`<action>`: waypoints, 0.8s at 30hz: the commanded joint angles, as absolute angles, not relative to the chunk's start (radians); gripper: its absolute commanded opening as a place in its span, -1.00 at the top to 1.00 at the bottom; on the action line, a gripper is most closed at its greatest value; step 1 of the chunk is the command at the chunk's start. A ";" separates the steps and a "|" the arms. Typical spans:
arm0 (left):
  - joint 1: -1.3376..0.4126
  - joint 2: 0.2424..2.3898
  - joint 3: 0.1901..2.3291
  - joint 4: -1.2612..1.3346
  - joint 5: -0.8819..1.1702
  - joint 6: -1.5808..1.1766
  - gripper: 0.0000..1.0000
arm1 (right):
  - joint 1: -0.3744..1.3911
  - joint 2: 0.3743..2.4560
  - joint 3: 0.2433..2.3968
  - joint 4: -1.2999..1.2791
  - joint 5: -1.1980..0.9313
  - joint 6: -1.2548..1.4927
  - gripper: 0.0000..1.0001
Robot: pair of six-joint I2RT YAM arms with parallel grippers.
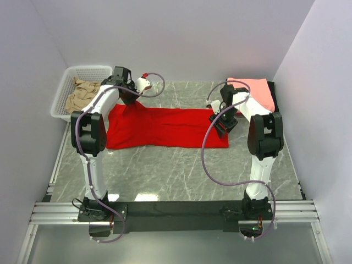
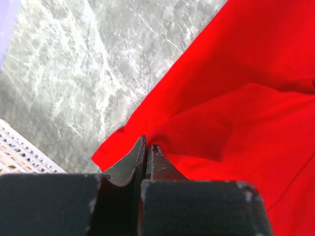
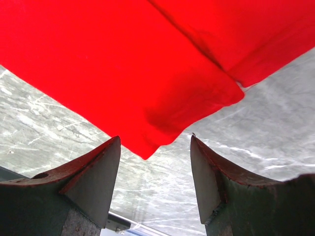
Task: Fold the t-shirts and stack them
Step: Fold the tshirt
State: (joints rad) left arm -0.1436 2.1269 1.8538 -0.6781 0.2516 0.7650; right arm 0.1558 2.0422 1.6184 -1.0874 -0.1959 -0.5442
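A large bright red t-shirt [image 1: 165, 127] lies spread across the middle of the table. Its far left corner is pulled up into my left gripper [image 1: 130, 97], which is shut on that cloth. In the left wrist view the closed gripper [image 2: 146, 143] pinches a fold of the red t-shirt [image 2: 236, 98]. My right gripper [image 1: 223, 124] is open at the shirt's right end. In the right wrist view a corner of the red t-shirt [image 3: 147, 73] lies just beyond the open gripper [image 3: 155, 140], with nothing between the fingers.
A salmon-pink t-shirt [image 1: 254, 90] lies folded at the back right on top of a black one [image 1: 276, 104]. A white mesh basket [image 1: 61, 99] at the back left holds a tan t-shirt [image 1: 82, 94]. Walls stand close on three sides.
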 commanded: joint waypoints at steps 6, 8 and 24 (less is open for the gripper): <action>-0.170 2.011 1.755 -0.801 0.299 0.753 0.59 | 0.143 2.036 1.683 -1.115 -0.196 -0.555 -0.31; -0.184 1.953 1.689 -0.833 0.340 0.771 0.58 | 0.144 2.034 1.683 -1.117 -0.192 -0.555 -0.31; -0.074 1.917 1.675 -0.910 0.400 0.617 -0.13 | 0.158 2.097 1.792 -1.152 -0.222 -0.543 -0.31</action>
State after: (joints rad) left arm -0.1318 1.8935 1.6077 -0.9131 0.3698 0.6903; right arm 0.1528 2.0850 1.7420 -1.1316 -0.2070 -0.5472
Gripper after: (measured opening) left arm 0.570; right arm 0.655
